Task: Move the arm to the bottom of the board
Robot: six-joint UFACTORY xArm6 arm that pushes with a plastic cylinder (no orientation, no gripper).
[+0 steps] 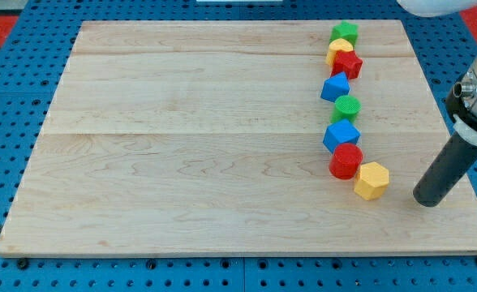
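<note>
The left and middle of the pale wooden board (182, 146) are bare planks with fine grain and faint seams running across; it lies on the blue perforated counter (11, 97). Moving rightward, a crooked column of small matte blocks runs from the view's top down: a green block (345, 33), a yellow one (337, 50) half hidden behind a red star-like block (349, 64), a blue angular block (335, 86), a ribbed green cylinder (347, 108), a blue cube-like block (341, 135), a red cylinder (345, 161), and a yellow hexagonal block (372, 180) at the foot. Further right stands my dark, smooth rod, leaning toward the view's upper right, with my tip (426, 199) resting on the wood near the yellow hexagonal block but apart from it. I carry no hand, so nothing opens, closes or grips. The board's bottom edge (247, 252) runs along the view's bottom, below my tip and fairly near; I judge the coming move to be a slide straight toward it, away from every block.
</note>
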